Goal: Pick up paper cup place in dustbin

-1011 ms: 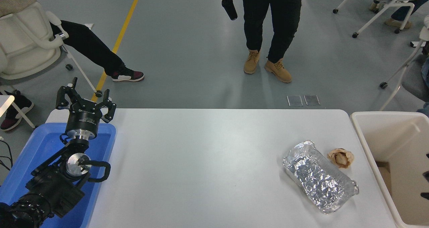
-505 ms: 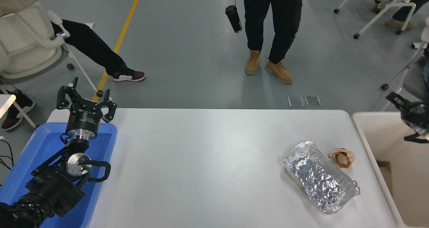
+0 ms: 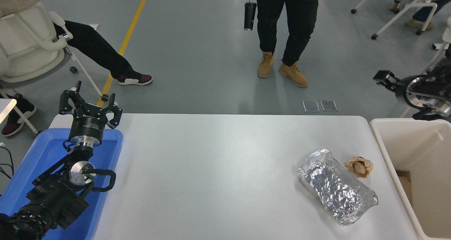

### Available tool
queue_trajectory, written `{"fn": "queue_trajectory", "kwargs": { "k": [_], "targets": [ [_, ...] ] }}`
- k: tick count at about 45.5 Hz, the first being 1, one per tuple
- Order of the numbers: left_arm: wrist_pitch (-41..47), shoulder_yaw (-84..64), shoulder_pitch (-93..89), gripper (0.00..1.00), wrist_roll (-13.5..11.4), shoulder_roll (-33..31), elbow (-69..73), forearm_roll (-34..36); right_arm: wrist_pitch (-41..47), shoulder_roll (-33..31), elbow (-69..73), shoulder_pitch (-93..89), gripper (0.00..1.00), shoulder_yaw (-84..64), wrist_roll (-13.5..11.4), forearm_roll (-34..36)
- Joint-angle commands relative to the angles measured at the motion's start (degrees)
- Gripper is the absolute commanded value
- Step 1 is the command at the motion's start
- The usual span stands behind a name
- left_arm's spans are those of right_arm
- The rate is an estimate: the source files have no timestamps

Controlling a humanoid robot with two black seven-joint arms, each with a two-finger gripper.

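cup: not seen on bench (image 3: 218, 169) or in bin (image 3: 394, 152); visible bin interior shows none | handling (judged): light, thin-walled, crushable; to be taken across sidewall below rim | right pincer (image 3: 382, 78): raised beyond bin's far rim, finger spread cannot be told | left pincer (image 3: 90, 104): parked over tray (image 3: 42, 152), fingers spread, empty
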Motion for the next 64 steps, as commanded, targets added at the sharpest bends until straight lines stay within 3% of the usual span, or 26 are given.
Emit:
{"fn": "queue_trajectory", "kwargs": {
  "k": [1,11,41,64],
  "targets": [
    [0.0,0.0,0.0,0.99,0.0,0.01,0.05,0.01,4.2,-0.58,8.54,8.81,1.0,-1.61,0.0,-4.25],
    [0.0,0.0,0.0,0.99,0.0,0.01,-0.04,0.01,7.55,-2.07,16.55,14.53,1.0,-3.54,-0.09,-4.25],
    [0.0,0.0,0.0,0.99,0.0,-0.08,0.05,0.01,9.04,-3.48,19.97,16.64,1.0,-5.39,-0.09,-4.25],
    [0.0,0.0,0.09,0.99,0.0,0.01,0.05,0.01,25.12,-6.99,33.16,30.88,1.0,-5.39,-0.09,-4.25]
  ]
}}
